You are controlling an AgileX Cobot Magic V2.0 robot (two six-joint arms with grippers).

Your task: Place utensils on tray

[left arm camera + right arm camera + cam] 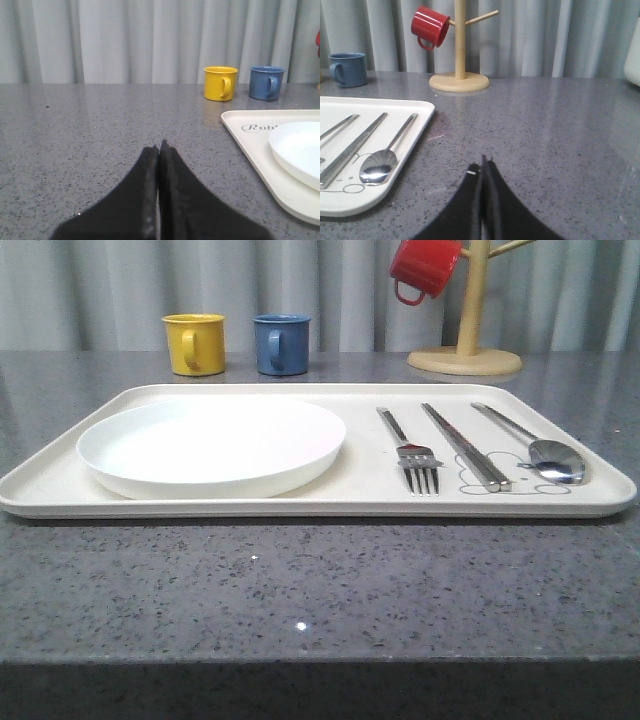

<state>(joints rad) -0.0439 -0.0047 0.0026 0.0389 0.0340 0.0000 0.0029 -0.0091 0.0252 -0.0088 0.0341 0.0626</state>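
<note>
Tray (250, 508): cream, low-rimmed, flat on the grey table (320, 590), long side toward the camera. Plate (212, 445): white, round, on the tray's 9 o'clock half, nothing on it. Fork (410, 452): on the tray just past the plate toward 3 o'clock, tines toward 6 o'clock, handle running back toward 12. Chopsticks (465, 447): a flat pair lying together, next toward 3 o'clock from the fork, near ends resting over the grey drawing. Spoon (545, 452): outermost toward 3 o'clock, bowl at the near end, close to the rim. All three utensils lie wholly inside the rim, roughly parallel, apart from one another and from the plate. Left gripper (160, 147): over bare table off the tray's 9 o'clock end, jaws pressed together, holding nothing. Right gripper (483, 162): over bare table off the tray's 3 o'clock end, near the spoon (380, 166), jaws likewise closed and empty. Background, 12 o'clock: yellow mug (194, 343), blue mug (280, 344), red mug (424, 268) hung on a wooden stand (465, 358). Status, by judgement: task looks complete; no utensil is seen off the tray, and nothing appears left to place.
</note>
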